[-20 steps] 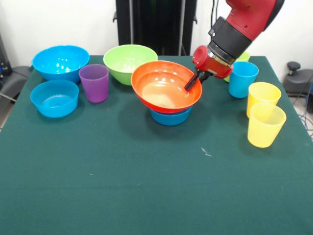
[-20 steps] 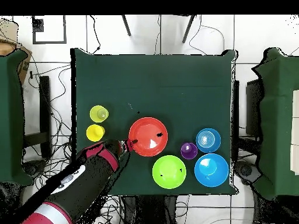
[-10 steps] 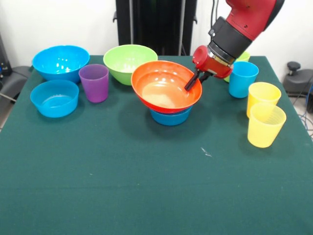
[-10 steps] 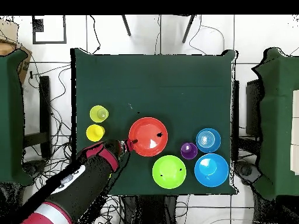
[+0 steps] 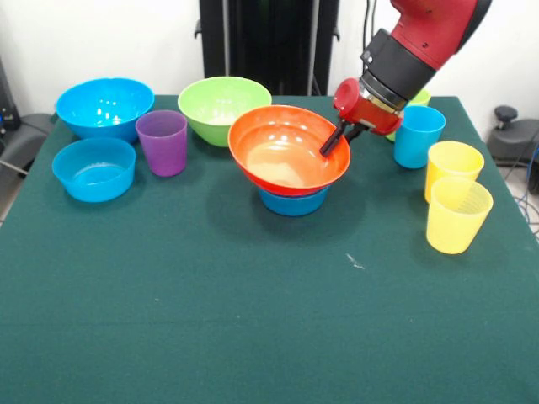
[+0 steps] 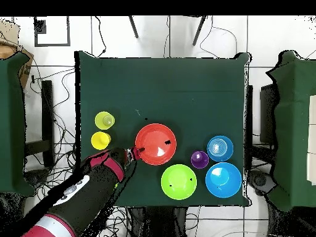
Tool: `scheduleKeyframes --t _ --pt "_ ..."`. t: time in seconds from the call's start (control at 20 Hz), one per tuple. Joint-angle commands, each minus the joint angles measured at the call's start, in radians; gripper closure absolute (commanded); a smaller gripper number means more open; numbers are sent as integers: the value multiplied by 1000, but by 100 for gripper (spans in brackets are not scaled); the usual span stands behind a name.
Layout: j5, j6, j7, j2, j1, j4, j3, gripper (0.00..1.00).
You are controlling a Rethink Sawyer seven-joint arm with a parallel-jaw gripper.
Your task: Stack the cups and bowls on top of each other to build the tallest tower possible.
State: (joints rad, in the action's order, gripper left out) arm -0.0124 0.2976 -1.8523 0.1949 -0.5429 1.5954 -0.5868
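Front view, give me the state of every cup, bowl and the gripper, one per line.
orange bowl: tilted on a small blue bowl
gripper: on orange bowl's rim, grip unclear
purple cup: upright, unstacked
yellow cups: upright, side by side
blue cup: upright

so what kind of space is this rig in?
Probably a robotics lab. A table draped in green cloth stands on pale tiled floor with loose cables trailing beside it, and more green-covered tables flank it on both sides.
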Motion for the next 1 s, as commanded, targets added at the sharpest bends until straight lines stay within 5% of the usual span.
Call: scheduleKeyframes --t 0.05,1.0 --pt "70 91 -198 -36 -23 -61 107 100" --pt "74 49 -185 -36 -17 -46 110 100"
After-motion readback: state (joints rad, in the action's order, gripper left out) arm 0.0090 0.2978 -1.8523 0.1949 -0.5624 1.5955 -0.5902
